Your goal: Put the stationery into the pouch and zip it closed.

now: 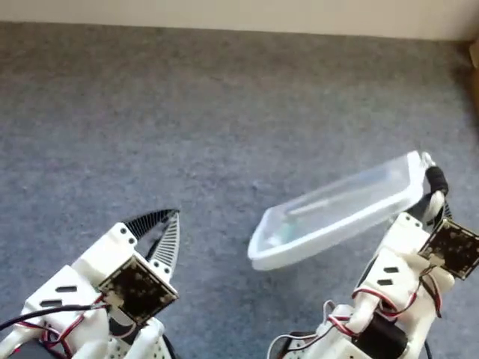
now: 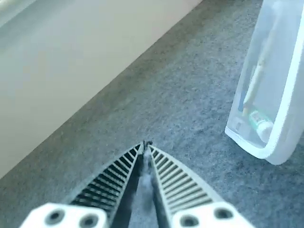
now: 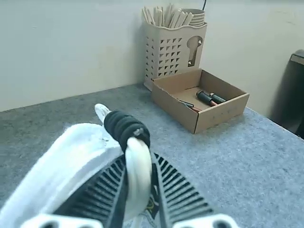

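Claws: left claw (image 1: 171, 218) (image 2: 145, 145) at the near left of the desk (image 1: 187, 112), ribbed fingers pressed together with nothing between them, tips pointing far and slightly right, well apart from the pouch. The right claw (image 1: 428, 200) (image 3: 140, 159) is at the near right and pinches the far-right end of the pouch, just beneath a black zipper pull (image 1: 435, 179) (image 3: 126, 128).

Pouch (image 1: 337, 213) (image 2: 266, 85) (image 3: 71, 161): translucent, white-edged and oblong. Its long axis runs from near left to far right. The far-right end is raised in the right claw and the near-left end hangs lower. Whether the low end touches the desk cannot be told. A white zipper band runs along the rim.

Stationery (image 2: 259, 126) (image 1: 288, 228): gathered inside the pouch at its low near-left end. It includes slim pen-like pieces lying along the pouch's length and one stubby white item with a green label. The print on the label is too small to read.

Desk: grey felt-like cover.

Other items, right wrist view: a beige perforated basket (image 3: 173, 52) stands against the wall (image 3: 71, 42) and holds pale flat sticks (image 3: 164, 16). An open cardboard box (image 3: 223, 111) just beside it contains a few dark cylindrical pieces (image 3: 209, 97).
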You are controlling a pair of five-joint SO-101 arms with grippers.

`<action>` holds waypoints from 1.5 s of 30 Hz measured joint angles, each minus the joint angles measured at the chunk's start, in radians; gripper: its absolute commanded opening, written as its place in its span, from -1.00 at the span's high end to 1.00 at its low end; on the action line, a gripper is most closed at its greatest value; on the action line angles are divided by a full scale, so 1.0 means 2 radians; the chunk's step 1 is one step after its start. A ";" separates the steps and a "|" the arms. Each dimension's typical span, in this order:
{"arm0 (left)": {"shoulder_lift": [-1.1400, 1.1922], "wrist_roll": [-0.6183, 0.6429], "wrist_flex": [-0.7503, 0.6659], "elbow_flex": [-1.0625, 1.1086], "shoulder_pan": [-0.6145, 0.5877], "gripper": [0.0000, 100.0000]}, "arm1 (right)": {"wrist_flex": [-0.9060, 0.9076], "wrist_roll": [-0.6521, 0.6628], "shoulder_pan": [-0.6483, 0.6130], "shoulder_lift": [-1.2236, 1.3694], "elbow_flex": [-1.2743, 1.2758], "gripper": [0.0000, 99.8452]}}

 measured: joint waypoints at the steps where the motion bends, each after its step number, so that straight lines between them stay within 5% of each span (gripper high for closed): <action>1: 0.000 0.000 0.000 0.007 0.000 0.99 | 0.000 0.000 0.001 0.000 0.000 0.99; 11: 0.000 0.000 0.000 0.030 0.000 0.99 | 0.000 0.000 -0.013 0.000 0.000 0.99; 22: 0.000 0.057 0.000 0.030 -0.002 0.99 | 0.000 -0.001 -0.184 -0.004 0.000 0.99; 30: 0.000 0.060 -0.071 0.099 -0.084 0.99 | 0.000 -0.001 -0.321 -0.005 0.009 0.99; 45: 0.001 0.060 -0.118 0.154 -0.107 0.98 | 0.000 -0.001 -0.374 -0.002 0.034 0.98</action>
